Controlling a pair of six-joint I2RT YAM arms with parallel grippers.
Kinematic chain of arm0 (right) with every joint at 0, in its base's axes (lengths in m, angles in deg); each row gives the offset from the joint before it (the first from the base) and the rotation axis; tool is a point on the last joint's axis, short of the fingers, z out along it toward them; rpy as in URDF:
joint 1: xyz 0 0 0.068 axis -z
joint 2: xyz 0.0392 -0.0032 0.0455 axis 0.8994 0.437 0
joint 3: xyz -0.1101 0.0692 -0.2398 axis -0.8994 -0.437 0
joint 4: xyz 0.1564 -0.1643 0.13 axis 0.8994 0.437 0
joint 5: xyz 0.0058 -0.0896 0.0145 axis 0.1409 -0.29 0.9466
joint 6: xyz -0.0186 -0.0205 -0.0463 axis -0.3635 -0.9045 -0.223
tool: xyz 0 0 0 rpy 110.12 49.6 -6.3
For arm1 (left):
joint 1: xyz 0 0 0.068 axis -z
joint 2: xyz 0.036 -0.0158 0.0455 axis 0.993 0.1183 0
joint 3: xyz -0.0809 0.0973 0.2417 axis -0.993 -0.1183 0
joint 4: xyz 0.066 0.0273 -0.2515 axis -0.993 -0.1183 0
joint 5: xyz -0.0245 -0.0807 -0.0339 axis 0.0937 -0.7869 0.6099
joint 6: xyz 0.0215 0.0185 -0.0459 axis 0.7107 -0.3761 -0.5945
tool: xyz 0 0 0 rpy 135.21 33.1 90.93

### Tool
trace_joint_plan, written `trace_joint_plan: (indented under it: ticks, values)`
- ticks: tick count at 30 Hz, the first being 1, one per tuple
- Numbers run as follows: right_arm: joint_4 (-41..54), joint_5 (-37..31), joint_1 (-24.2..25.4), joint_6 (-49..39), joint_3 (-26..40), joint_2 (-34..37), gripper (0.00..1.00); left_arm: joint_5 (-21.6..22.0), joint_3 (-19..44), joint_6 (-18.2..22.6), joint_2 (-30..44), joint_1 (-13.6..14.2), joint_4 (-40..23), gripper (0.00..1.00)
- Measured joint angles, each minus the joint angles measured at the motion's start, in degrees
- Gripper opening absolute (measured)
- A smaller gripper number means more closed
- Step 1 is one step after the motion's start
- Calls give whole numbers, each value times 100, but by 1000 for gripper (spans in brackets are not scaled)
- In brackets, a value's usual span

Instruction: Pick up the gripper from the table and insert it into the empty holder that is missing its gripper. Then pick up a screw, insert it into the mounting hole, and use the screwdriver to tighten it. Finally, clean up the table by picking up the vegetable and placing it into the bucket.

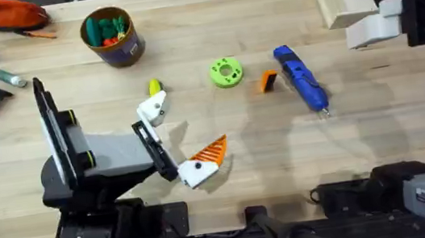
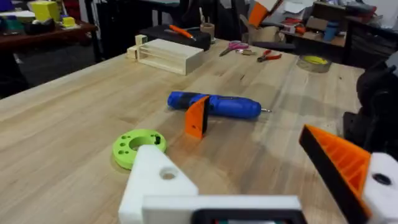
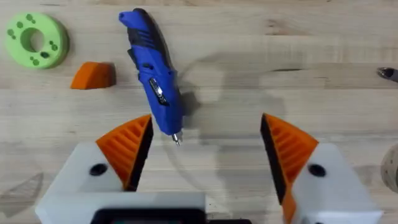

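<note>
- left gripper [image 1: 185, 137] spread wide, one holder [image 1: 153, 108] bare
- right gripper [image 3: 205, 146] gaping to the right of the screwdriver [image 3: 153, 68]
- orange gripper [image 1: 269, 81] lying just beside it

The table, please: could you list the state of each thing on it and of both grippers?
Orange fingertip: loose on the table.
Screwdriver: lying flat, untouched.
Vegetable: on the table, outside the bucket.
Left gripper: open, one finger base without its pad.
Right gripper: open, to the right of the screwdriver.
</note>
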Motion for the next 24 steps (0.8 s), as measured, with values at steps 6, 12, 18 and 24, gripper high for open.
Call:
trace_joint_plan:
  ticks: [6,12,18,24]
  values:
    - [-1,0,0,0,0,0,992,0,0,0,-1,0,2,986]
    - [-82,0,0,51,0,1,992,0,0,0,1,0,0,985]
    - [271,-152,-594,1225,28,188,992,0,0,0,-1,0,0,985]
    - [898,-441,-1698,2234,438,844,992,0,0,0,-1,0,0,986]
